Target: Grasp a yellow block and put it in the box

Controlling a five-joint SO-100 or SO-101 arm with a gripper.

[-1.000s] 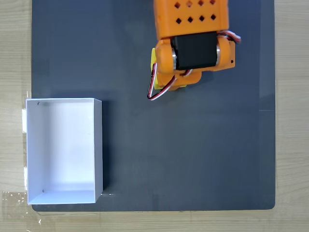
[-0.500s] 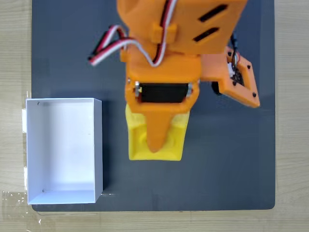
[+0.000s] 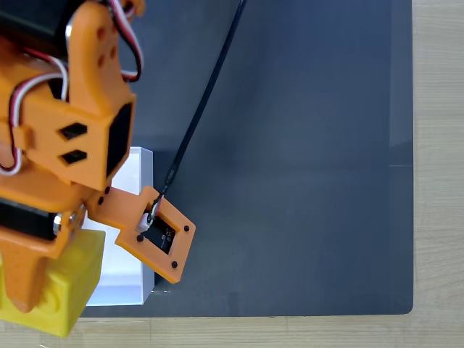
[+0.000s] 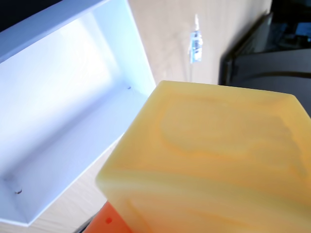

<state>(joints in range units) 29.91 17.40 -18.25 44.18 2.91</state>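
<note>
We are looking down in the fixed view at a dark grey mat (image 3: 304, 159) lying on a pale wooden tabletop (image 3: 438, 174), whose grain is showing along the right and bottom edges. In the wrist view, bright light is washing over the same wood (image 4: 165, 43), and dark furniture (image 4: 272, 58) is standing beyond.

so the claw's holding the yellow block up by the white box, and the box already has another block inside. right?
Not quite: the box is bare inside, just plain white floor, as the wrist view shows. The rest holds: the claw grips the yellow block beside the box.
</note>
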